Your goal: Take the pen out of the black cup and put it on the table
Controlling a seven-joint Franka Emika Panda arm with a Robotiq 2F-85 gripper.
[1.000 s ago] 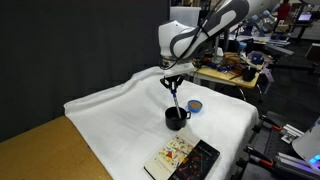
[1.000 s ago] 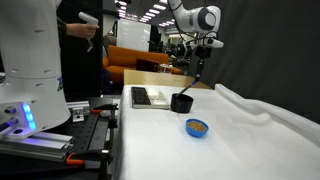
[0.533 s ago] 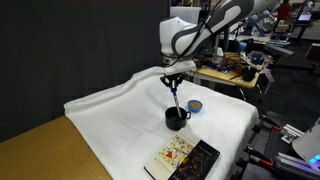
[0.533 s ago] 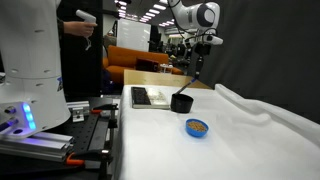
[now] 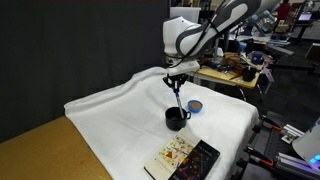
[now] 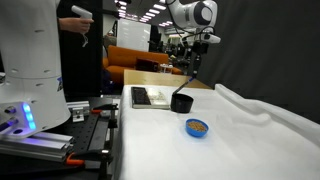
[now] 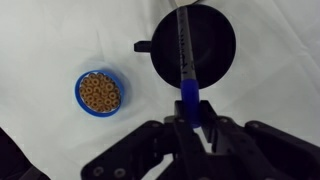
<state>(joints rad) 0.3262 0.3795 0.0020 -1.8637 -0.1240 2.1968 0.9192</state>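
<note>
**What I can't make out over the cup**

My gripper (image 7: pixel 192 122) runs off the bottom edge of the wrist view. Only the dark fingers (image 7: pixel 168 135) show, and they're soft and blurred. The pen (image 7: pixel 185 60) has its blue end tucked between them, in plain sight. Its far end runs across the dark inside of the black cup (image 7: pixel 215 45) and off the top edge, so the tip is lost. In an exterior view the pen (image 5: pixel 178 97) is a hair-thin line, and I can't tell whether it clears the rim. The book (image 5: pixel 183 160) is clipped by the bottom edge.
</note>
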